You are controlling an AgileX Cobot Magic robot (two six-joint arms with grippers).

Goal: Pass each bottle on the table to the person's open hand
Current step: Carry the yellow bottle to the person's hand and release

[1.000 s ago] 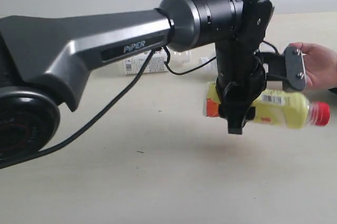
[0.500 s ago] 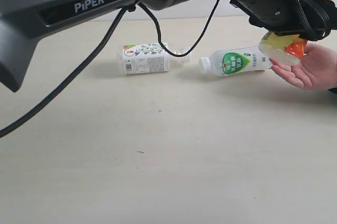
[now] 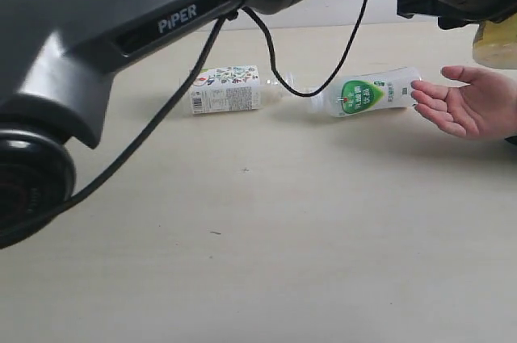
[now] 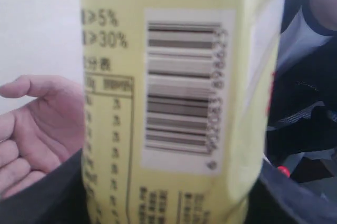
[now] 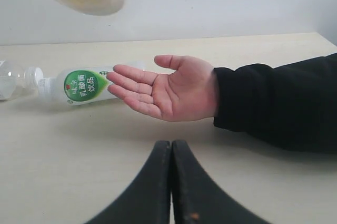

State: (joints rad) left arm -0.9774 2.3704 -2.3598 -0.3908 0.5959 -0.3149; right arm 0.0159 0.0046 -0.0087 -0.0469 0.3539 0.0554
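Observation:
My left gripper (image 4: 168, 203) is shut on the yellow-orange bottle (image 4: 184, 92), whose barcode label fills the left wrist view. In the exterior view that bottle's base (image 3: 494, 43) hangs at the top right, above the person's open hand (image 3: 468, 105), not touching it. The hand (image 5: 168, 89) is palm up just over the table (image 3: 283, 238). Two bottles lie on the table: the white-green labelled one (image 3: 367, 94) right by the fingertips, and the floral-label one (image 3: 226, 89) further left. My right gripper (image 5: 171, 147) is shut and empty, low in front of the hand.
The left arm's long grey body (image 3: 161, 28) and its black cable (image 3: 145, 149) cross the upper left of the exterior view. The person's dark sleeve (image 5: 279, 103) lies over the table's right side. A pale wall stands behind the table.
The left arm has swung up and right with the yellow-orange bottle, from low in front of the hand to above it. The bottle has turned from lying sideways to base down.

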